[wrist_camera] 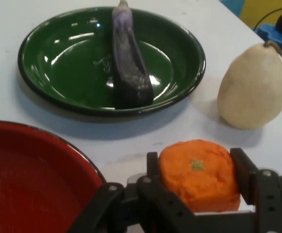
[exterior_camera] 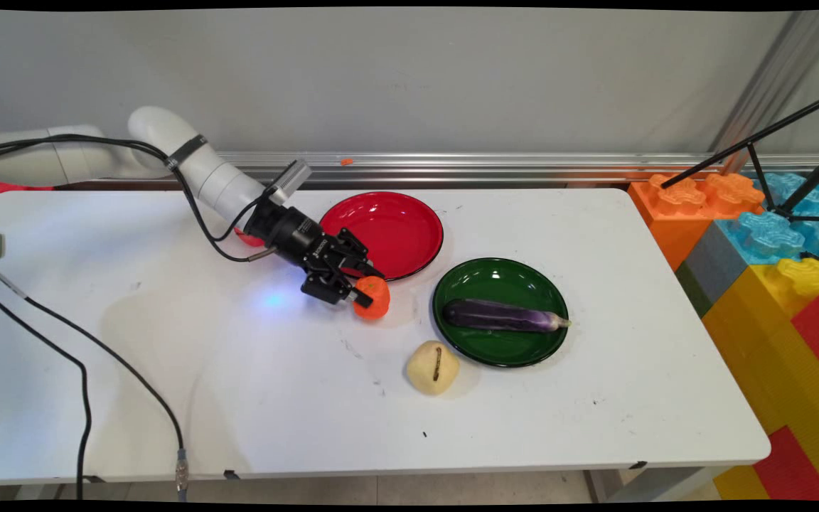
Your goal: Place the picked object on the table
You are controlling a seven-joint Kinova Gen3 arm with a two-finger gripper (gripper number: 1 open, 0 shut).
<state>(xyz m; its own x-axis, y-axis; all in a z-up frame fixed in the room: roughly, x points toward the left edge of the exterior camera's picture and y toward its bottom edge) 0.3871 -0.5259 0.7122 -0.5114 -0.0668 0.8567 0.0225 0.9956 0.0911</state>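
My gripper [exterior_camera: 361, 286] [wrist_camera: 197, 177] is shut on an orange fruit [exterior_camera: 374, 296] [wrist_camera: 199, 174], low over the table just in front of the red plate [exterior_camera: 388, 231] [wrist_camera: 29, 189]. Its two fingers press the fruit's sides in the hand view. The red plate holds nothing. To the right stands a green plate [exterior_camera: 500, 313] [wrist_camera: 58, 58] with a purple eggplant [exterior_camera: 503, 316] [wrist_camera: 129, 63] lying across it. A pale yellow pear [exterior_camera: 433, 367] [wrist_camera: 254, 87] rests on the table next to the green plate's near left rim.
Black cables [exterior_camera: 82, 355] trail over the table's left side. Large coloured toy blocks [exterior_camera: 772, 270] stand off the right end, with black tripod legs [exterior_camera: 772, 163] above them. A metal rail [exterior_camera: 488, 163] runs along the wall behind the table.
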